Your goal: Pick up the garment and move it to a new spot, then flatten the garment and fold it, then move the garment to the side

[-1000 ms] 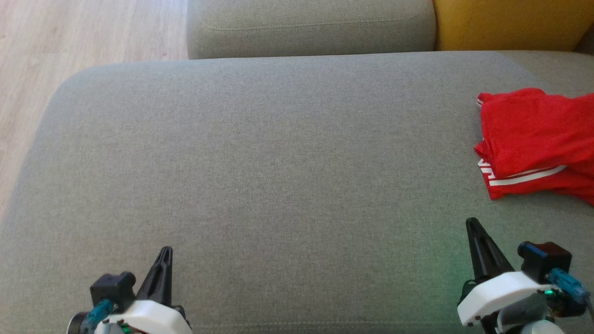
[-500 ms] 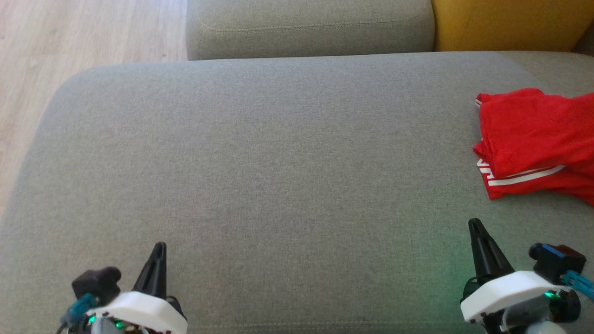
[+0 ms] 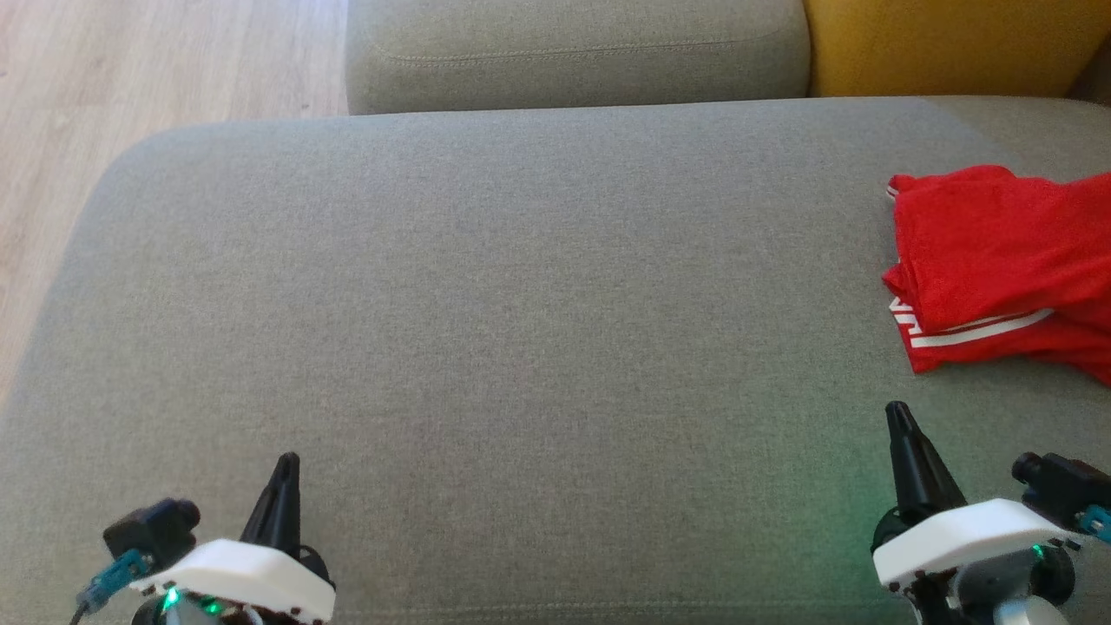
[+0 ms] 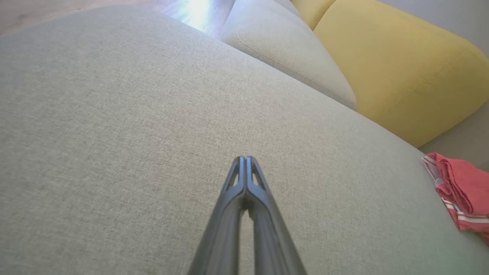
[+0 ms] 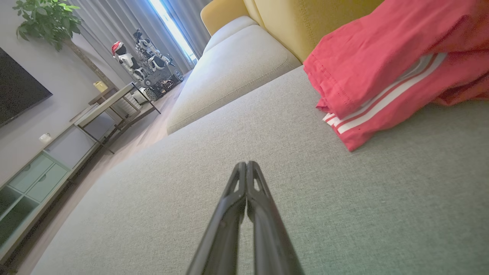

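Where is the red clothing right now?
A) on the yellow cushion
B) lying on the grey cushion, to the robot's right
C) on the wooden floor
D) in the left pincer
B: the red garment lies on the grey cushion, just beyond the shut right pincer, which does not touch it.

We find no word, brand, number or sign that we can read. The red garment [image 3: 998, 252] bears white stripes [image 3: 985, 330]. Beside the end of the stripes sit a few short white marks [image 3: 901, 314] that may be part of a print, but they are too small for us to make out.
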Controlling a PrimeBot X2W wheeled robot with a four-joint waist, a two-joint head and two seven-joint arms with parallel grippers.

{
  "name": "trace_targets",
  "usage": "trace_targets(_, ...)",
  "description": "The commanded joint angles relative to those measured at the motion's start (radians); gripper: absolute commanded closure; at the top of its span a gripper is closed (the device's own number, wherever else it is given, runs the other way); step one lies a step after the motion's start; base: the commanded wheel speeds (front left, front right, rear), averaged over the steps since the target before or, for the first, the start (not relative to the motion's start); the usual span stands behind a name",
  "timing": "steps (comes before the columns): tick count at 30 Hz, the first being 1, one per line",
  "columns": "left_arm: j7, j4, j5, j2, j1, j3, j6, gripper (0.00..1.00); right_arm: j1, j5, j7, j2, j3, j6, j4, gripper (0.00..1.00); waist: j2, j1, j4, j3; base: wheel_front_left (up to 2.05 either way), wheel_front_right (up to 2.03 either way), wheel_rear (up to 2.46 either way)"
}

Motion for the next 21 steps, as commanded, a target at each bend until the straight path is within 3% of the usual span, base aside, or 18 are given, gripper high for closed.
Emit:
trace_targets(1, 0.005, -0.028, -0.025, 0.003, -0.059, 0.024, -0.009, 1.00, -0.053, 0.031, -0.004, -0.017, 0.000, 0.001, -0.026, 1.00, 0.0000, 0.0000, 0.000, 0.000, 0.00, 0.00, 0.00)
trace_targets(21, 0.054, -0.023, -0.235, -0.018, -0.086, 0.077, -0.037, 1.00, -0.083, 0.270, -0.001, -0.022, -0.012, 0.002, 0.006, 1.00, 0.0000, 0.0000, -0.004, -0.004, 0.00, 0.00, 0.00)
